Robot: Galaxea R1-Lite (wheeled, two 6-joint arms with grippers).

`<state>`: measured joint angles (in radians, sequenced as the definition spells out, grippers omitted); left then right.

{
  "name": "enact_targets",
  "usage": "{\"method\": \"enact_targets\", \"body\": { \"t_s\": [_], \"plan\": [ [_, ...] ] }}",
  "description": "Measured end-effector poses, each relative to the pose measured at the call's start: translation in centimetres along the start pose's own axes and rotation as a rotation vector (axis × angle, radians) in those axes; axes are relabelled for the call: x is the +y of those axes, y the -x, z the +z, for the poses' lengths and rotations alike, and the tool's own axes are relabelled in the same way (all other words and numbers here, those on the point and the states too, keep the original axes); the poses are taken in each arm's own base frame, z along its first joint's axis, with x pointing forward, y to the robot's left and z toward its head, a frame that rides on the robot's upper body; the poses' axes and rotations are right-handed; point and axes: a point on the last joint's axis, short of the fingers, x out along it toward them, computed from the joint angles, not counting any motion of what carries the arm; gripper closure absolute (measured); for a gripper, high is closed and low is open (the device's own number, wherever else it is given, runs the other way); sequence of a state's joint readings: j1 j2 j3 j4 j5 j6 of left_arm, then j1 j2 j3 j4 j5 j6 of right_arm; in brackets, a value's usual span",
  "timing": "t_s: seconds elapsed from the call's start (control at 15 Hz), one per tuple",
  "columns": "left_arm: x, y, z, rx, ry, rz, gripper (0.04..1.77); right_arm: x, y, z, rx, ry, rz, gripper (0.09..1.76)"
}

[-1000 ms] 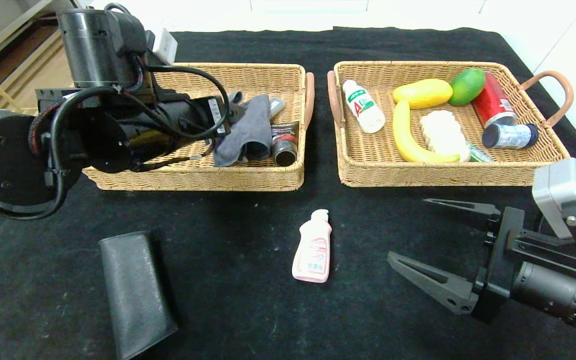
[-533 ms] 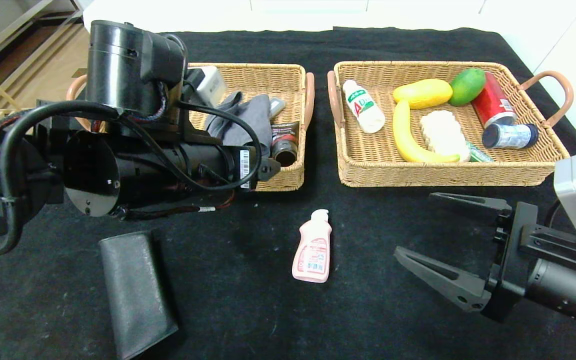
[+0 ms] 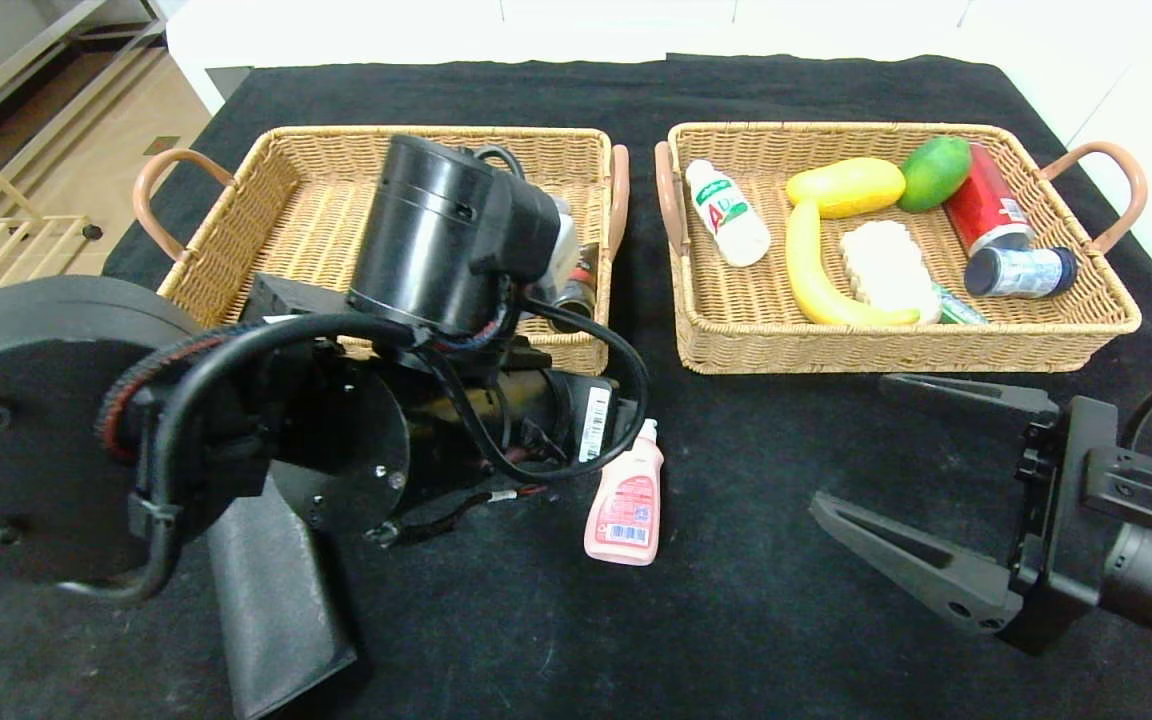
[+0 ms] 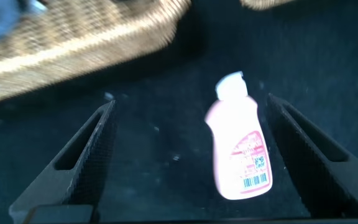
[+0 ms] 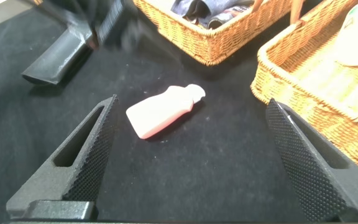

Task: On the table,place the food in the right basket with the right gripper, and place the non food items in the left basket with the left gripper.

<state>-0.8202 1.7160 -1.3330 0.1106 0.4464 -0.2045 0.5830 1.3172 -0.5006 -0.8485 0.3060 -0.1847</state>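
The pink bottle (image 3: 625, 497) lies flat on the black worktop (image 3: 736, 640) in front of the two baskets, its cap pointing toward them, and the left arm reaches low across the worktop with its bulk just beside the bottle. From the head camera that arm hides its own left claw (image 4: 191, 155) and much of the left basket (image 3: 306, 190), but its wrist camera shows the fingers spread wide with the bottle lying between them, untouched. The right claw (image 3: 921, 480) hangs open near the right basket (image 3: 1036, 345), holding nothing, and a dark pouch (image 3: 271, 600) lies partly under the left arm.
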Motion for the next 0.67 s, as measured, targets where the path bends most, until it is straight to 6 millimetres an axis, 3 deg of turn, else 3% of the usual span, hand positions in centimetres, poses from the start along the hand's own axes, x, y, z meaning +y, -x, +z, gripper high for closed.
{"method": "enact_targets", "body": {
  "t_s": [0.67],
  "plan": [
    [-3.8, -3.3, -3.7, 0.104, -0.057, 0.038, 0.11, 0.0, 0.4, 0.3, -0.013, 0.005, -0.002, 0.14]
  ]
}}
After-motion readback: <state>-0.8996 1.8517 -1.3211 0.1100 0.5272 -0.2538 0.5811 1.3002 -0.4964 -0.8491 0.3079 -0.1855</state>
